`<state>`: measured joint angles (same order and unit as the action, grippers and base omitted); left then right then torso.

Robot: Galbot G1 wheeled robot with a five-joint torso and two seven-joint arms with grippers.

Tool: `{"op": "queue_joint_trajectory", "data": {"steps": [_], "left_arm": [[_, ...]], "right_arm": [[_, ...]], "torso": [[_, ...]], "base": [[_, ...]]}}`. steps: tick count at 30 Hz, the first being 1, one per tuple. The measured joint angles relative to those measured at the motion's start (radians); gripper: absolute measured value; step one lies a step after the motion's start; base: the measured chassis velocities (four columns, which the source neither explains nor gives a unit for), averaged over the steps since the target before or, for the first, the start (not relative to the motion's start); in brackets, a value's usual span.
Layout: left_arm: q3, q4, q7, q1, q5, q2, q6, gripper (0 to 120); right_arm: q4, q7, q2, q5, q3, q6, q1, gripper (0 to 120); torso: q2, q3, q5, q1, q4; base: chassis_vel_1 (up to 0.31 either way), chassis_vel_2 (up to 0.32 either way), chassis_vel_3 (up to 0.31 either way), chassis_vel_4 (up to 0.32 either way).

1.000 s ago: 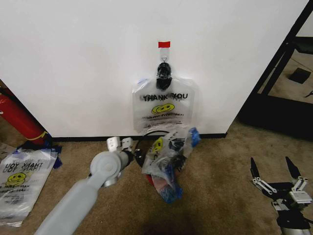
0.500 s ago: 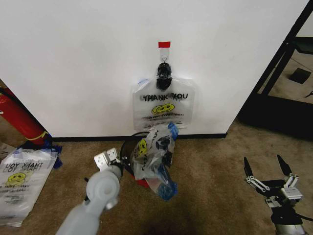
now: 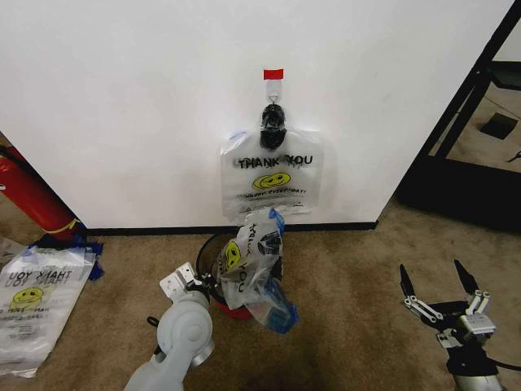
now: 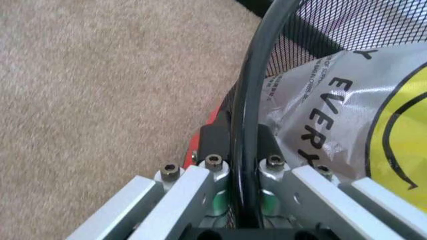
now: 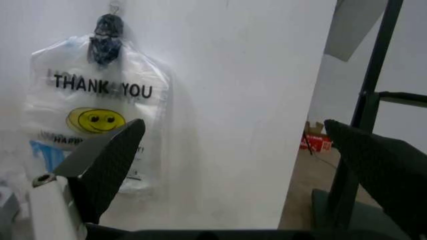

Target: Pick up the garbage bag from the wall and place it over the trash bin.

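The trash bin (image 3: 213, 273) rim is clamped by the left end effector (image 3: 189, 281); a crumpled garbage bag (image 3: 254, 259) is draped beside it. The right end effector (image 3: 440, 295) is held apart, idle. The thin, limp, slippery film is judged best gripped at its bluish edge.

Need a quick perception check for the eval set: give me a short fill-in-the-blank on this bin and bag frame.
1. The left gripper is shut on the rim of the ____.
2. The bag on the wall hangs from a black ____.
3. The right gripper hovers over the carpet with its fingers ____.
4. The garbage bag draped on the trash bin shows a yellow ____.

Missing words: trash bin; clip; open; smiley face
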<state>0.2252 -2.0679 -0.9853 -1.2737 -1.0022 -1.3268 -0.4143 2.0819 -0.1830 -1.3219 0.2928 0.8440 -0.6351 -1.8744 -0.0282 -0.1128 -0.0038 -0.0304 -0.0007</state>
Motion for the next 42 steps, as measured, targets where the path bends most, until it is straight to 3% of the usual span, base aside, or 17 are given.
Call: {"op": "queue_joint_trajectory", "data": {"steps": [15, 26, 32, 34, 36, 42], "left_arm": [[-0.084, 0.065, 0.039, 0.023, 0.058, -0.065, 0.035, 0], [-0.071, 0.104, 0.071, 0.042, 0.079, -0.066, 0.039, 2], [-0.041, 0.081, 0.091, 0.038, 0.083, -0.052, 0.02, 30], [-0.039, 0.076, 0.092, 0.039, 0.083, -0.05, 0.018, 30], [-0.032, 0.048, 0.096, 0.036, 0.078, -0.036, 0.002, 43], [-0.026, -0.024, 0.114, -0.016, 0.083, -0.025, -0.024, 61]], "right_arm": [[0.009, 0.0, -0.005, -0.001, 0.006, -0.005, -0.014, 100], [0.015, 0.003, -0.003, 0.001, 0.01, 0.0, -0.015, 100], [0.019, 0.003, -0.001, 0.0, 0.007, 0.008, -0.011, 100], [0.019, 0.003, -0.001, 0.0, 0.007, 0.008, -0.011, 100], [0.019, 0.004, 0.0, 0.0, 0.007, 0.009, -0.01, 100], [0.02, 0.005, 0.0, 0.0, 0.007, 0.009, -0.011, 100]], "torso": [[0.0, 0.0, 0.0001, 0.0, -0.0002], [0.0, 0.0, 0.0, 0.0, -0.0002], [0.0, 0.0, -0.0006, 0.0, -0.0004], [0.0, 0.0, -0.0005, 0.0, -0.0004], [0.0, 0.0, -0.0002, 0.0, -0.0003], [0.0, 0.0, -0.0002, 0.0, -0.0001]], "base": [[0.0, 0.0, 0.0, 0.0], [0.0, 0.0, 0.0, 0.0], [0.0, 0.0, 0.0, 0.0], [0.0, 0.0, 0.0, 0.0], [0.0, 0.0, 0.0, 0.0], [0.0, 0.0, 0.0, 0.0]]}}
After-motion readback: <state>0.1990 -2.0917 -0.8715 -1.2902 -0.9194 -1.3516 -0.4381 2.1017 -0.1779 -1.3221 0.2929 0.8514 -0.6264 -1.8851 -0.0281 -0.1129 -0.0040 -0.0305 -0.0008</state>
